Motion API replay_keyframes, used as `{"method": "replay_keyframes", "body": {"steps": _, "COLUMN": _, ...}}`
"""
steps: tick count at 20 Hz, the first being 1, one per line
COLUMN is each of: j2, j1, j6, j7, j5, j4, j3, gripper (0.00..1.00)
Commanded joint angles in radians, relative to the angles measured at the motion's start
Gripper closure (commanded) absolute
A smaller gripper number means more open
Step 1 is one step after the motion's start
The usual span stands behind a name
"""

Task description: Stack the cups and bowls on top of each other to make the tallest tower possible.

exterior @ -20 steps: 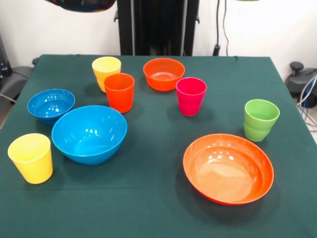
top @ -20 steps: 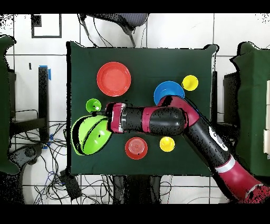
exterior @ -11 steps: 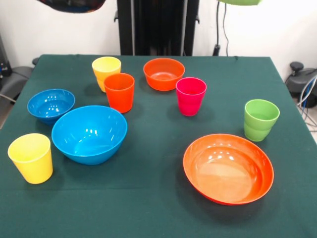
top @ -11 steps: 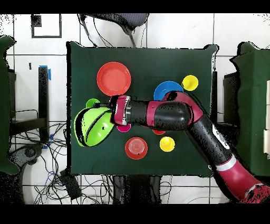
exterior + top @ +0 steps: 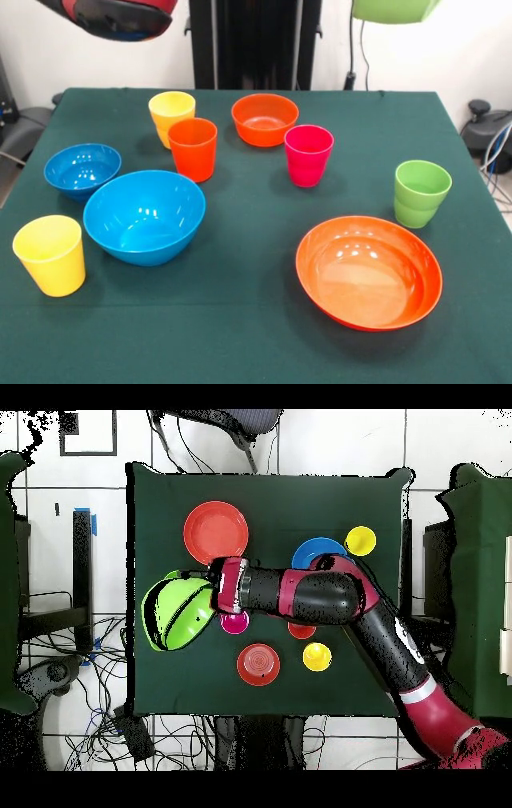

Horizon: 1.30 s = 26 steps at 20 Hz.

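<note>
- Overhead, the gripper (image 5: 212, 592) sits at the end of the red and black arm (image 5: 330, 596), right against the large lime green bowl (image 5: 178, 613); the fingers are clamped on the bowl.
- That lime bowl is tilted on its side above the tabletop (image 5: 256, 336); in the front view only its lower part shows at the top edge.
- Just beside it, half hidden, is the light green cup (image 5: 421, 193), standing upright near the wide shallow orange bowl (image 5: 368, 272).
- The pink-red cup (image 5: 308, 155) stands near the middle, with the small orange bowl (image 5: 265, 119) just behind it.
- An orange cup (image 5: 192, 149) stands just in front of one yellow cup (image 5: 171, 115), the two very close.
- The large blue bowl (image 5: 144, 216) sits beside the small blue bowl (image 5: 82, 170), rims nearly touching.
- The other yellow cup (image 5: 50, 254) stands right beside the large blue bowl near the front corner.
</note>
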Motion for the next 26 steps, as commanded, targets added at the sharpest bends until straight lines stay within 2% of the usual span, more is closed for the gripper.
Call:
{"method": "replay_keyframes", "body": {"steps": 1, "j2": 0.091, "j1": 0.028, "j6": -0.015, "j7": -0.355, "j5": -0.079, "j4": -0.108, "j3": -0.143, "gripper": 1.00}}
{"method": "replay_keyframes", "body": {"steps": 14, "j2": 0.162, "j1": -0.003, "j6": -0.039, "j7": -0.496, "j5": -0.138, "j4": -0.132, "j3": -0.184, "gripper": 1.00}}
{"method": "replay_keyframes", "body": {"steps": 18, "j2": 0.153, "j1": 0.001, "j6": -0.050, "j7": -0.517, "j5": -0.163, "j4": -0.140, "j3": -0.185, "gripper": 1.00}}
{"method": "replay_keyframes", "body": {"steps": 26, "j2": 0.219, "j1": -0.037, "j6": -0.098, "j7": -0.681, "j5": -0.193, "j4": -0.127, "j3": -0.184, "gripper": 1.00}}
